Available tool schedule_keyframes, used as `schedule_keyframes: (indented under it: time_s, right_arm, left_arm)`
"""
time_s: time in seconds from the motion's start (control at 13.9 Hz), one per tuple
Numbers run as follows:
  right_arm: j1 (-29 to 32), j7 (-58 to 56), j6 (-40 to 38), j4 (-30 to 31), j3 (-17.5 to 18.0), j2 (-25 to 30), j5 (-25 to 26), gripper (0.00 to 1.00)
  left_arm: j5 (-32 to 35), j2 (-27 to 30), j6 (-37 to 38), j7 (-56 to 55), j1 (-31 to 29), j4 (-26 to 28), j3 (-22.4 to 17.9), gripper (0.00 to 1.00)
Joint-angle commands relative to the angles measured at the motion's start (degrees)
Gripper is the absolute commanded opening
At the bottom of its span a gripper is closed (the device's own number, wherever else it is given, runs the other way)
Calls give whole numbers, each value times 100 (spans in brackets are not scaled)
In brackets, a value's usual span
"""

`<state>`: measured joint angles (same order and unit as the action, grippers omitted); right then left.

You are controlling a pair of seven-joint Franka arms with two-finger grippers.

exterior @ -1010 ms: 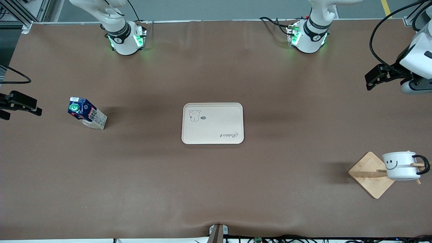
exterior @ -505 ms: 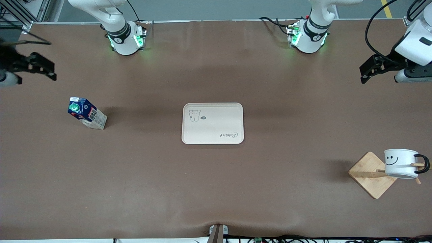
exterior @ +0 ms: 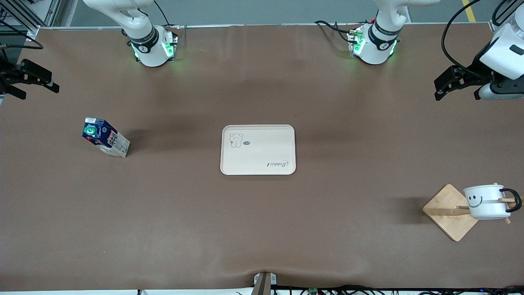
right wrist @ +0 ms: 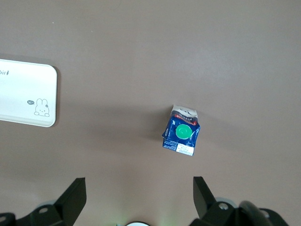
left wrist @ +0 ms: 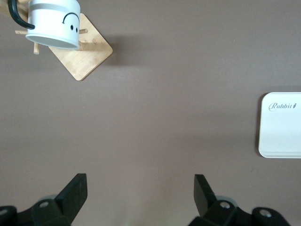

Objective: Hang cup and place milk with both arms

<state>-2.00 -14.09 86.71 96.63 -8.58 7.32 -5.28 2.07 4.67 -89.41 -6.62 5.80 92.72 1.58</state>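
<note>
Cup (exterior: 485,201) on rack (exterior: 449,212), milk (exterior: 105,137) upright, untouched

A beige tray (exterior: 258,150) is seen on the brown table (exterior: 262,229); a wooden rack (exterior: 449,212) is placed near the edge.

Cup (exterior: 484,201) hung; milk (exterior: 105,137) upright.

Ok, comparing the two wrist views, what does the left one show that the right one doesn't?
Only the left wrist view shows the cup hanging by its handle on the wooden rack, with the left gripper open over bare table. Only the right wrist view shows the milk standing on the table, with the right gripper open above it. Both show an edge of the white tray.
</note>
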Motion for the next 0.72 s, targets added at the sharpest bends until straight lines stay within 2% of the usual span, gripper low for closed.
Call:
schedule_keyframes:
  time_s: [0.0,0.22,0.65]
  right_arm:
    - [-2,29,-109,-415,49,-63,36,100]
    - [-55,21,-286,-593,67,-160,562,100]
    - [-2,-6,-303,-584,58,-204,581,100]
  left_arm:
    - [-75,-133,196,29,9,-271,-17,100]
    - [-49,-159,310,11,9,-359,-17,100]
    - [-22,-151,310,20,-26,-359,-35,100]
